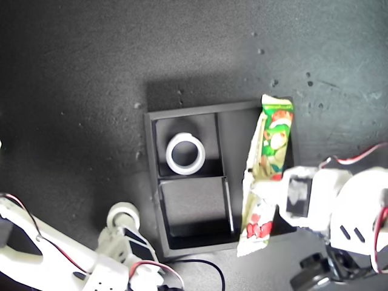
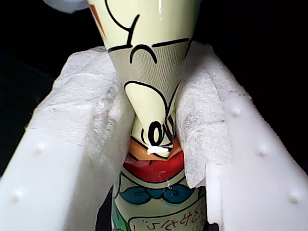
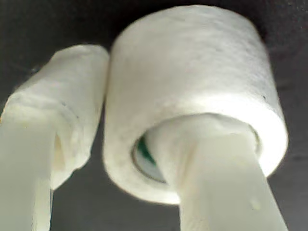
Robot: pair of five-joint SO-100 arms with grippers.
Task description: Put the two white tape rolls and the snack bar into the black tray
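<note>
While my first gripper (image 1: 274, 197) pinches the snack bar (image 1: 267, 170) between its padded fingers (image 2: 96, 139), the bar stands tilted over the black tray (image 1: 182, 242), along the long compartment at the exterior view's right, its far end past the tray's rim. One white tape roll (image 1: 185, 154) lies in a small compartment (the other small one holds nothing). My second gripper (image 3: 122, 144) clamps the second tape roll (image 1: 123, 214), one finger through its hole, just outside the tray at the exterior view's lower left.

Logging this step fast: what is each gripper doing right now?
My first gripper: shut on the snack bar, pinching its wrapper.
My second gripper: shut on a white tape roll, one finger through its hole.
</note>
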